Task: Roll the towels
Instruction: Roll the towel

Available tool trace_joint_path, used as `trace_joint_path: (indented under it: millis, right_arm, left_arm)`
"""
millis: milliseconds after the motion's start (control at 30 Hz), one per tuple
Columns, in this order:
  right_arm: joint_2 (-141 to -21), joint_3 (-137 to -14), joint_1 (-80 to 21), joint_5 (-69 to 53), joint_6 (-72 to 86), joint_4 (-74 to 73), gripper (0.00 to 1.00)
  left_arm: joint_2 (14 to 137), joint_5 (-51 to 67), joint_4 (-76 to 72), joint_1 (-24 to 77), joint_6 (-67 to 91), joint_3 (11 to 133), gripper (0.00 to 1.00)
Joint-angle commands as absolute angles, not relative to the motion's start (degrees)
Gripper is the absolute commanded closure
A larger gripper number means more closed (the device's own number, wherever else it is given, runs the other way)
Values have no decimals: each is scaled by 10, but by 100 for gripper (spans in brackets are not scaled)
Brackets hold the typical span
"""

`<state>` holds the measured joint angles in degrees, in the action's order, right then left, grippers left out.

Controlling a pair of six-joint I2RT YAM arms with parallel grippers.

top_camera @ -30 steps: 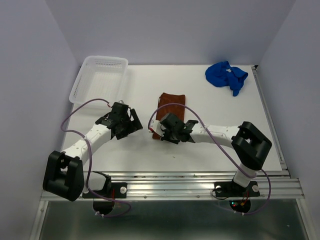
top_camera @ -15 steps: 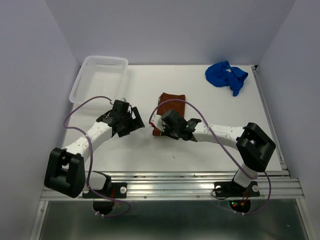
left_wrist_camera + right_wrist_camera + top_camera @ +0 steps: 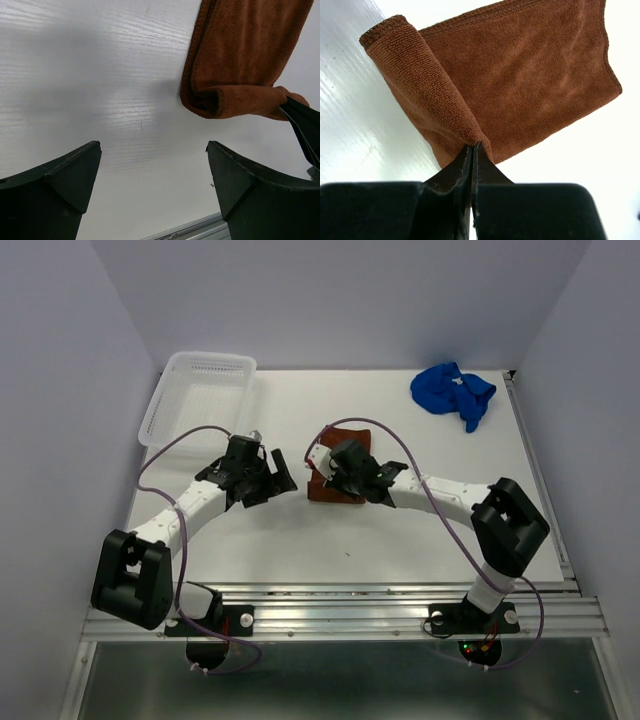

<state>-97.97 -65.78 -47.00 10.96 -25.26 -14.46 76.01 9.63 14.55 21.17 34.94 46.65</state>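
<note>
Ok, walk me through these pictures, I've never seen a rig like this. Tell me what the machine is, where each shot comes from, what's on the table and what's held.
This is a robot with two arms bolted at the near edge of a white table. The wide picture looks down from above and behind them. The other two come from small cameras on the wrists, so each shows its own pincer up close. The right pincer is shut on the rust-brown towel, whose end is curled over into the start of a roll. The left pincer hangs wide open beside that roll, holding nothing. A crumpled blue towel lies far right, and a white mesh basket sits far left.
</note>
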Motion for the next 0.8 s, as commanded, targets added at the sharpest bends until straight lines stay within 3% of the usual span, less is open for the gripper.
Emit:
trace_joint_path:
  millis: [0,767]
  right_arm:
    - [-995,-689,-458,92,-253,-116,99]
    - [-1040,-692,-410,34,-241,-108,99]
  left_arm:
    - [759,136,103,215,322,483,1]
    - [932,197,-25,264,311,528,1]
